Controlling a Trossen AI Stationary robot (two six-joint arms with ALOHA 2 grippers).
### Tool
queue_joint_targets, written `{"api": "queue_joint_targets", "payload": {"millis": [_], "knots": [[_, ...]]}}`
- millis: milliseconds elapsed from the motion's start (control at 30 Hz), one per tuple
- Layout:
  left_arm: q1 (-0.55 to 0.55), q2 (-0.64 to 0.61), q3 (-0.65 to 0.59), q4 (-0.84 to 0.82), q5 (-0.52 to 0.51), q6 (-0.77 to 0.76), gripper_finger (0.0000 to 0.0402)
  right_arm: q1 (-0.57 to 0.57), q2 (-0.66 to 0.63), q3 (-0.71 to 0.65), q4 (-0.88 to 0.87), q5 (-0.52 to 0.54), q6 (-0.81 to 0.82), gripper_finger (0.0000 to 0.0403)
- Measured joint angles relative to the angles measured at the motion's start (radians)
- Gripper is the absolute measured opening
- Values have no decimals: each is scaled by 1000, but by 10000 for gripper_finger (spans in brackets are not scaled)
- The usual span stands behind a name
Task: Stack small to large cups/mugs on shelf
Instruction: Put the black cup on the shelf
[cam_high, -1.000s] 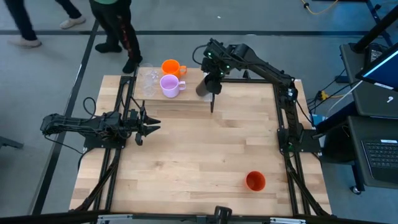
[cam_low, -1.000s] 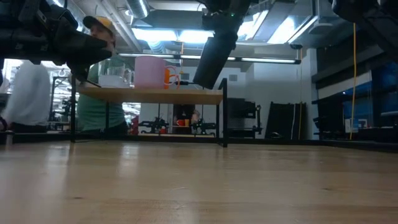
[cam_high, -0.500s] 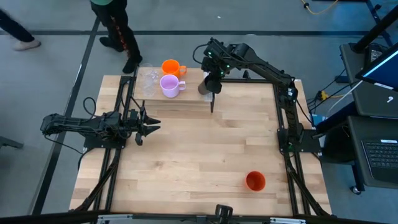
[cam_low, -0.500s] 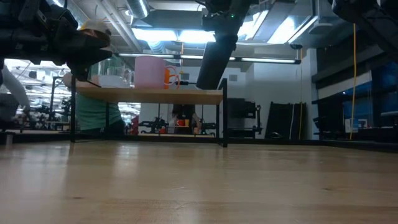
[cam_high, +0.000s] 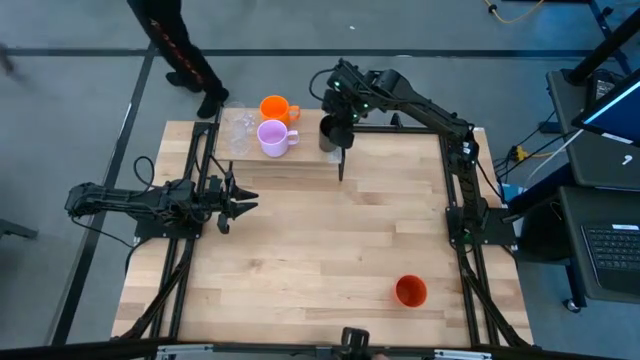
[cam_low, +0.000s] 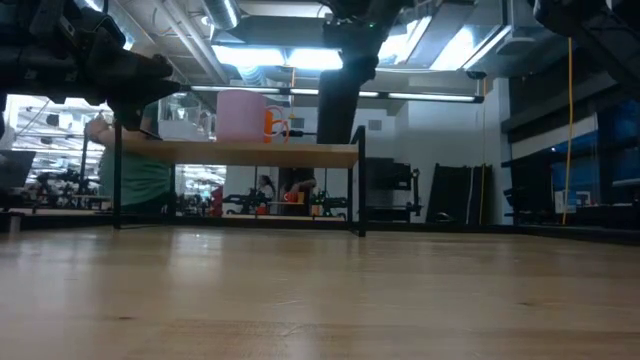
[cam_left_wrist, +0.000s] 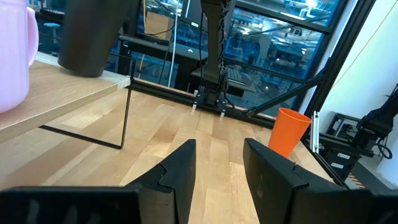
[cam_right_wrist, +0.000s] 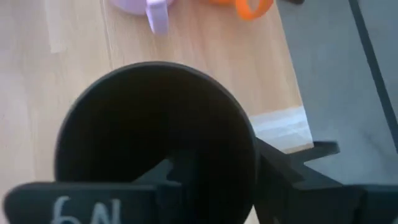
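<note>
My right gripper (cam_high: 338, 120) is opening on the black tumbler (cam_high: 329, 130) over the right end of the shelf (cam_high: 300, 160). In the low view the tumbler (cam_low: 337, 100) stands upright, with its base at the shelf top (cam_low: 240, 153). The lilac mug (cam_high: 272, 138), the orange mug (cam_high: 274, 108) and the clear glasses (cam_high: 237, 130) stand on the shelf's left half. The red-orange cup (cam_high: 410, 291) stands on the table at the near right. My left gripper (cam_high: 245, 203) is open and empty, well above the table's left. My right gripper is letting go of the tumbler's rim wall (cam_right_wrist: 245, 155). One finger (cam_right_wrist: 180, 180) is inside the mouth and the other (cam_right_wrist: 280, 174) is outside. The fingers come from above, pointing down. The tumbler is upright, mouth up; I cannot tell whether its base rests on the shelf.
The shelf's black legs (cam_low: 360, 190) stand on the tabletop. The left wrist view shows the tumbler (cam_left_wrist: 93, 31) beside the lilac mug (cam_left_wrist: 12, 56). A person (cam_high: 175, 40) walks beyond the table's far edge. The arm frames run along both table sides.
My right gripper has turned the black tumbler from tilted to upright over the shelf's right end and shifted it slightly toward the far edge. The person behind the table has walked toward the left.
</note>
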Motion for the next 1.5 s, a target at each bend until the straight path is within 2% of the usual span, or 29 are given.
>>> {"api": "queue_joint_targets", "payload": {"millis": [233, 567, 733, 933, 1267, 1367, 1500], "knots": [[0, 0, 0, 0, 0, 0, 128, 0, 0, 0, 53, 0, -3, 132], [0, 0, 0, 0, 0, 0, 128, 0, -3, 0, 136, 1, -41, 134], [0, 0, 0, 0, 0, 0, 128, 1, -3, 9, 173, 70, -67, 134], [0, 0, 0, 0, 0, 0, 128, 10, -55, 14, 182, 78, -84, 134], [0, 0, 0, 0, 0, 0, 128, 45, -313, 16, 1, 73, -15, 134], [0, 0, 0, 0, 0, 0, 128, 42, -346, 15, -99, 26, 50, 134], [0, 0, 0, 0, 0, 0, 128, 38, -351, -13, -215, -50, 58, 134]]}}
